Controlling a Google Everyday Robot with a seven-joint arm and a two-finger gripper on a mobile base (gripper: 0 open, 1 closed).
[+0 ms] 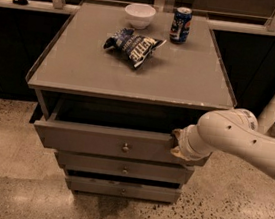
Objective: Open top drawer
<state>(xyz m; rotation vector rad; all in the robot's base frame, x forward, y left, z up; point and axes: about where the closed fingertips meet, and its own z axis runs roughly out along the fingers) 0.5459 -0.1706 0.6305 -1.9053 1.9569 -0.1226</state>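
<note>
Drawer [83,138], top one, grey, round knob [125,148], partly out, tool [176,141] at right end, grip unclear.

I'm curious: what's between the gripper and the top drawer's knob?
Just the top drawer's bare front, in the camera view. The gripper sits at its right end.
</note>
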